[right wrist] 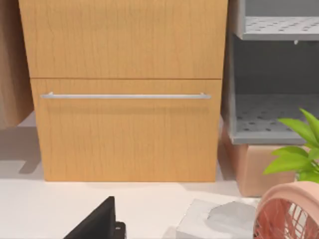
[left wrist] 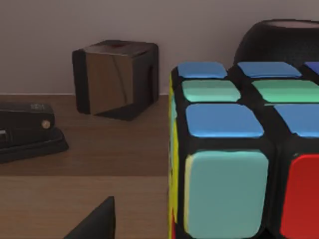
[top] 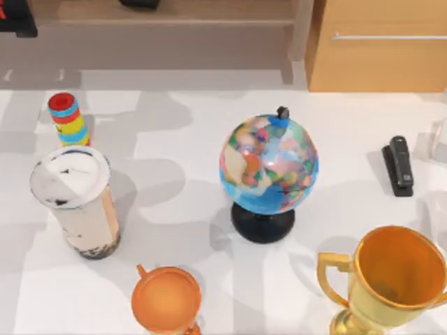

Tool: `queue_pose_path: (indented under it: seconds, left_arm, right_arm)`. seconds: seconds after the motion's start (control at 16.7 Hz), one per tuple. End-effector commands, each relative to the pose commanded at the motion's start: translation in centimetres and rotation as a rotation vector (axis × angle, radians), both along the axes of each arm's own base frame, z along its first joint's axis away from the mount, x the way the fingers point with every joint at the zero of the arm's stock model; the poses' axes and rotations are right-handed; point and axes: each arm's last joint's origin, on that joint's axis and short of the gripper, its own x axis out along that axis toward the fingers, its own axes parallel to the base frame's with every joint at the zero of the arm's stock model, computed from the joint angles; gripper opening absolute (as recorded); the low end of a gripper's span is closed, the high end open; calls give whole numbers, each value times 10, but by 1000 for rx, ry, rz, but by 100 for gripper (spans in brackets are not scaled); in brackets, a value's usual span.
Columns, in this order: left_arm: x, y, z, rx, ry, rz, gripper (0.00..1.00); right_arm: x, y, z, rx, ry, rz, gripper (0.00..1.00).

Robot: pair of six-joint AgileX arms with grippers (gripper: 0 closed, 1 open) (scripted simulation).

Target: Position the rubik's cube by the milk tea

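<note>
Top view: we've got the milk tea [top: 75, 199] at 9 o'clock of the globe [top: 269, 165], ring stack [top: 68, 119] just behind it; can't tell our grippers' state.

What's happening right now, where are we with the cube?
The left wrist view looks close at the cube, which sits on a wooden surface near a stapler and a dark box. From above, the milk tea stands at the table's left, beside a ring stack, with a globe in the middle. No cube is next to it yet. The right wrist view faces a wooden drawer.
</note>
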Motion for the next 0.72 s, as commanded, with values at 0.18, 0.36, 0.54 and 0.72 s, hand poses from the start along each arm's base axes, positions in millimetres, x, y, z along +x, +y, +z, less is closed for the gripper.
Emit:
queue_pose_path:
  seconds: [0.18,0.36,0.54,0.72]
  left_arm:
    - [0,0,0,0,0,0,77]
    - [0,0,0,0,0,0,55]
    - [0,0,0,0,0,0,32]
    - [0,0,0,0,0,0,10]
  right_arm:
    - [0,0,0,0,0,0,100]
    - [0,0,0,0,0,0,100]
    - [0,0,0,0,0,0,100]
    - [0,0,0,0,0,0,100]
